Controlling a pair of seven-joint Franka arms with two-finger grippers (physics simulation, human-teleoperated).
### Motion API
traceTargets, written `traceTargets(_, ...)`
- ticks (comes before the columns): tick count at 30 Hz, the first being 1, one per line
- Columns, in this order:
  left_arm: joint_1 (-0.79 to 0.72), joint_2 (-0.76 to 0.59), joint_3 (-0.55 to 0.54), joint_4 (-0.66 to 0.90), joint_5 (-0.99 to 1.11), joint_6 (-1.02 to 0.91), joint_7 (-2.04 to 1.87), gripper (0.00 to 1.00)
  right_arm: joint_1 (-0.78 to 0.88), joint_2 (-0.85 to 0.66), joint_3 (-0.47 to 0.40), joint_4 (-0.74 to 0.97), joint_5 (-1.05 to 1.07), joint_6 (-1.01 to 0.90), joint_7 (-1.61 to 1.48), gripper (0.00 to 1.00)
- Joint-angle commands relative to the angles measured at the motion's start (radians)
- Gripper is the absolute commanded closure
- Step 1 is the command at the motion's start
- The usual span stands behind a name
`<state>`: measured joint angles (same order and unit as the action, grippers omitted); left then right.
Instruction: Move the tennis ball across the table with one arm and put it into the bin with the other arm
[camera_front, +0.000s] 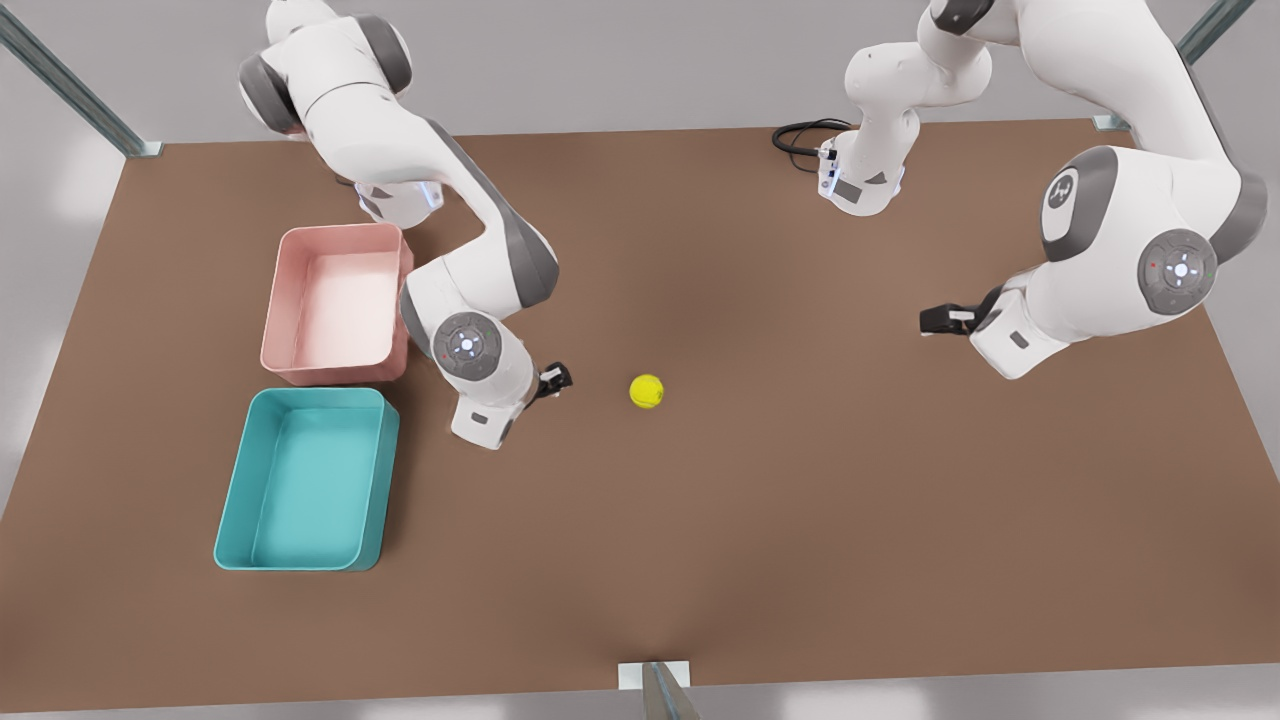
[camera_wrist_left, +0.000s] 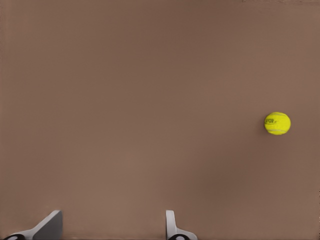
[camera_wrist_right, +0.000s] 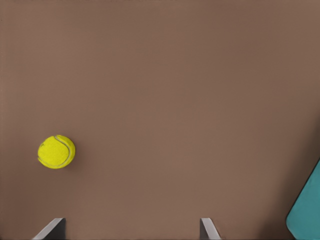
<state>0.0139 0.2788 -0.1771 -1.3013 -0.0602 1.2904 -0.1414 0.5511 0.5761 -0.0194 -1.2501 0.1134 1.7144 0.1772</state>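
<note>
The yellow-green tennis ball rests alone on the brown table near its middle. My right gripper hovers open a short way from the ball, on the front view's left, between the ball and the bins. Over on the front view's right, my left gripper is open and much farther from the ball. Nothing sits between either pair of fingers.
A pink bin and a teal bin stand one behind the other at the front view's left, the teal one nearer the camera, beside the right arm's wrist. A black cable lies by the left arm's base at the table's far edge.
</note>
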Motion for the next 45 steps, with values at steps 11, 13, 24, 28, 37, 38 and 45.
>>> traceTargets(11, 0.008, 0.003, -0.001, 0.000, -0.003, -0.011, -0.305, 0.00, 0.240, 0.197, -0.001, -0.018, 0.006, 0.439, 0.967, 0.00)
traceTargets(13, 0.008, 0.004, -0.001, -0.001, -0.003, -0.011, -0.307, 0.00, 0.248, 0.191, -0.001, -0.084, 0.000, 0.476, 0.955, 0.00)
traceTargets(24, 0.014, 0.004, -0.001, -0.001, -0.004, -0.016, -0.305, 0.00, 0.268, 0.238, -0.001, -0.150, -0.028, 0.605, 0.901, 0.00)
traceTargets(28, 0.014, 0.004, 0.001, -0.001, -0.004, -0.016, -0.305, 0.00, 0.270, 0.252, -0.001, -0.150, -0.029, 0.605, 0.895, 0.00)
traceTargets(37, 0.014, 0.005, 0.001, -0.003, -0.003, -0.014, -0.306, 0.00, 0.300, 0.275, -0.001, -0.186, -0.031, 0.620, 0.875, 0.00)
traceTargets(38, 0.014, 0.005, -0.001, -0.001, -0.003, -0.016, -0.306, 0.00, 0.300, 0.278, -0.001, -0.186, -0.031, 0.622, 0.875, 0.00)
traceTargets(45, 0.012, 0.005, -0.001, -0.003, -0.003, -0.016, -0.307, 0.00, 0.296, 0.292, -0.001, -0.187, -0.032, 0.623, 0.874, 0.00)
